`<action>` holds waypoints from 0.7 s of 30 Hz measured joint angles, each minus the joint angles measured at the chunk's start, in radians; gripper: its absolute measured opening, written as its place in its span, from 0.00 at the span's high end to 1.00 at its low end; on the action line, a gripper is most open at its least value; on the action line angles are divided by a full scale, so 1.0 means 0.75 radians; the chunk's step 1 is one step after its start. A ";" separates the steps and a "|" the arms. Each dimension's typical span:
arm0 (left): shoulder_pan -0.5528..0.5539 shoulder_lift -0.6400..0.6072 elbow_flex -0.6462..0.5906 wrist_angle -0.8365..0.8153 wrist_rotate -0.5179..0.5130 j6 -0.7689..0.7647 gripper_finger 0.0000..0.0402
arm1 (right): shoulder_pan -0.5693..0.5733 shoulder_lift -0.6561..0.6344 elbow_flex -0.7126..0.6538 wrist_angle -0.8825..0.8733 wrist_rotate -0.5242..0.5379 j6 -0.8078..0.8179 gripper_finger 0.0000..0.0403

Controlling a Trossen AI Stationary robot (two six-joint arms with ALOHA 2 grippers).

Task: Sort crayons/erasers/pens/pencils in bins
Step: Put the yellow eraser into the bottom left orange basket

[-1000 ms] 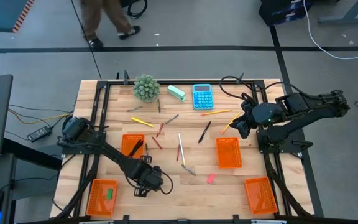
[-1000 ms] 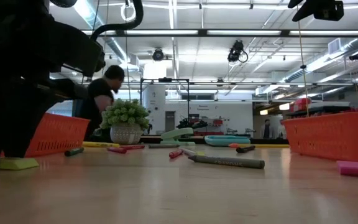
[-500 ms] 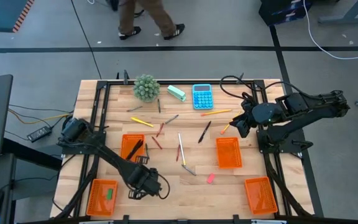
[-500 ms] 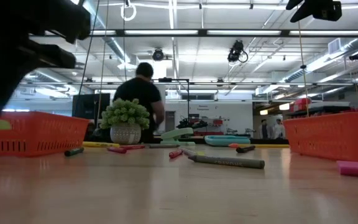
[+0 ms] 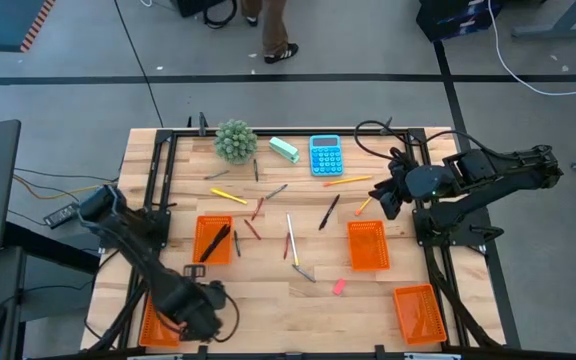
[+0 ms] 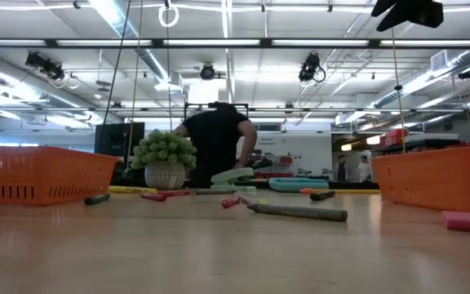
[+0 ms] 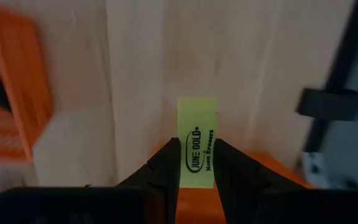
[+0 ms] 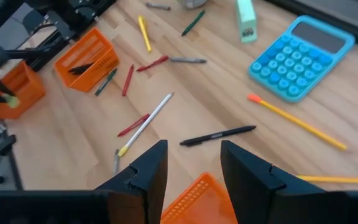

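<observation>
Left claw [image 7: 194, 163] pinches yellow-green eraser [image 7: 197, 142] (upright between fingers), above orange bin [image 7: 263, 171].

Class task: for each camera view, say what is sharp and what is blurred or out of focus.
Left wrist view: the yellow-green eraser in the left claw is sharp, the orange bin smeared. Low view: the near table is soft. High view: evenly sharp.
</observation>
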 joint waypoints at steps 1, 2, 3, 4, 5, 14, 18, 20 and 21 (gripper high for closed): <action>-0.016 -0.019 0.000 -0.003 -0.001 -0.047 0.76 | 0.000 0.000 0.000 0.000 0.014 -0.009 0.62; -0.036 -0.033 0.001 -0.012 -0.004 -0.095 0.76 | 0.000 0.000 0.000 0.000 0.026 -0.016 0.62; -0.056 -0.045 0.001 -0.027 -0.010 -0.142 0.76 | 0.000 0.000 0.000 0.000 0.042 -0.021 0.62; -0.079 -0.055 0.001 -0.039 -0.008 -0.187 0.77 | 0.000 0.000 0.000 0.000 0.057 -0.021 0.62; -0.103 -0.065 0.001 -0.046 -0.009 -0.234 0.77 | -0.001 0.000 0.000 0.000 0.073 -0.021 0.62; -0.338 -0.074 -0.001 -0.062 -0.008 -0.597 0.76 | -0.001 0.000 0.000 0.000 0.154 -0.010 0.62; -0.428 -0.073 -0.041 -0.057 -0.007 -0.918 0.76 | -0.001 0.000 0.000 0.000 0.184 -0.009 0.62; -0.463 -0.073 -0.065 -0.025 -0.006 -1.067 0.77 | -0.001 0.000 0.000 0.000 0.199 0.007 0.62; -0.471 -0.073 -0.074 -0.006 -0.005 -1.117 0.77 | -0.001 0.000 0.000 0.001 0.207 0.014 0.62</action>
